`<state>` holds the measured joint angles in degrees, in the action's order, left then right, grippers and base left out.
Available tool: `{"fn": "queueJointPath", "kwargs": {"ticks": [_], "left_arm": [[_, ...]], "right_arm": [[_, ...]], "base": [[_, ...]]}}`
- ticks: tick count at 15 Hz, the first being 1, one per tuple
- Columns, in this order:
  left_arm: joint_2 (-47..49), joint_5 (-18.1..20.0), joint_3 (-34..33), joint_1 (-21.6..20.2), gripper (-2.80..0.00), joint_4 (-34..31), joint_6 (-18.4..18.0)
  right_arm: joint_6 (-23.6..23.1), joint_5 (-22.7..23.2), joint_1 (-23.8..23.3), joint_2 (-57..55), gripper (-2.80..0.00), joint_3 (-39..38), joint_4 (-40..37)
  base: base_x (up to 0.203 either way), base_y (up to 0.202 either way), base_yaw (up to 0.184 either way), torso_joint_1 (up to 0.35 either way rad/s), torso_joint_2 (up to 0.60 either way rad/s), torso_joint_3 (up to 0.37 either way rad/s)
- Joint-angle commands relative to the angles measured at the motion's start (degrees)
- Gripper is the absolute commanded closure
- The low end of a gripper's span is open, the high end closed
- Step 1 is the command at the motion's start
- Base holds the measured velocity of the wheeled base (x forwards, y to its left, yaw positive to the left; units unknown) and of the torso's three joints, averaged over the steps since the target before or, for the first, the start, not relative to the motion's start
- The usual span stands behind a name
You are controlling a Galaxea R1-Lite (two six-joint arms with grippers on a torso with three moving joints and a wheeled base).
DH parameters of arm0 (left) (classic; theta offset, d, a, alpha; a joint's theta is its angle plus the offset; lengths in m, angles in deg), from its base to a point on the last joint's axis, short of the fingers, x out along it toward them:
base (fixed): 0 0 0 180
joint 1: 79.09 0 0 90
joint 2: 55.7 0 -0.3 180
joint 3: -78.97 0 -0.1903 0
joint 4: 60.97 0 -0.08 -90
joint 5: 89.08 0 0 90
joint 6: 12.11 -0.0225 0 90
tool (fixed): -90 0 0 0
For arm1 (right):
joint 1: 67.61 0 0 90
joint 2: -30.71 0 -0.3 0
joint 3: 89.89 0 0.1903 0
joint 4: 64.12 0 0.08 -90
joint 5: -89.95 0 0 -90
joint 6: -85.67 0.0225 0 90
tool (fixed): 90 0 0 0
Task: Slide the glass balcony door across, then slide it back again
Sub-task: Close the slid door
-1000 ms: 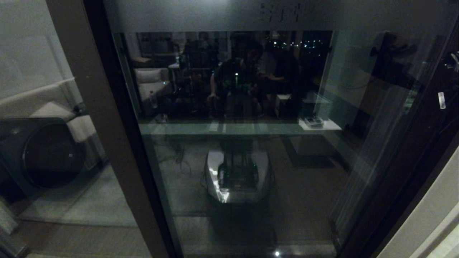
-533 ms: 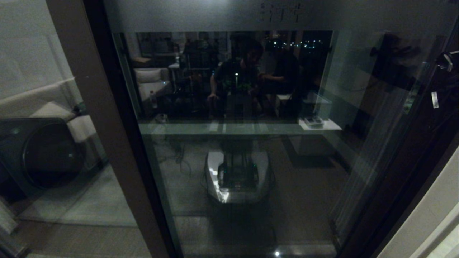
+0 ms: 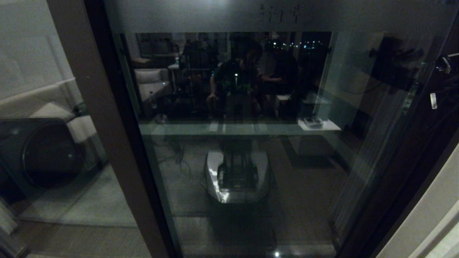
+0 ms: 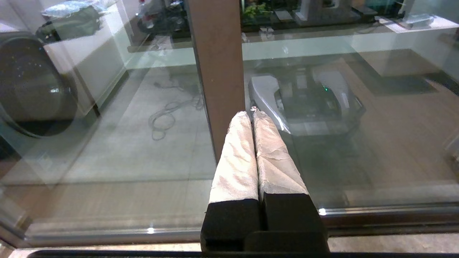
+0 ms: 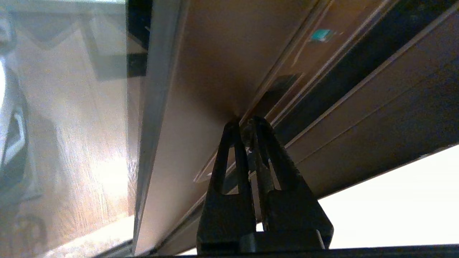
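The glass balcony door fills the head view, with its frosted top strip bearing characters. Its dark right stile runs down the right side. My right gripper is shut, and its black fingertips press at the edge of the slim recessed handle on the brown stile. In the head view only the right arm shows, dimly, at the right edge. My left gripper is shut, its tape-wrapped fingers pointing at a brown upright stile with nothing between them.
A dark round-fronted washing machine stands behind the left glass panel. The door's bottom rail runs along the floor. A pale wall borders the door frame on the right. My own base is reflected in the glass.
The right arm at the right stile has shifted slightly to the left and the door has barely moved. The left side looks the same.
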<state>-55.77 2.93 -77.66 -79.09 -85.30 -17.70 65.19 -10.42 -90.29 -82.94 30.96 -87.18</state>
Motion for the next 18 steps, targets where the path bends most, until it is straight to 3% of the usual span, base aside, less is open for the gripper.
{"fn": "queueJointPath", "kwargs": {"ticks": [1, 18], "left_arm": [[0.0, 0.0, -0.1, 0.0, 0.0, 0.0, 0.0], [0.0, 0.0, -0.1, 0.0, 0.0, 0.0, 0.0]], "right_arm": [[-0.2, 0.0, 0.0, -1.0, 0.0, 0.2, 1.0], [-0.3, -1.5, 0.0, -1.6, 0.0, 0.3, 1.4]], "base": [[0.0, 0.0, 0.0, 0.0, 0.0, 0.0], [0.0, 0.0, 0.0, 0.0, 0.0, 0.0]]}}
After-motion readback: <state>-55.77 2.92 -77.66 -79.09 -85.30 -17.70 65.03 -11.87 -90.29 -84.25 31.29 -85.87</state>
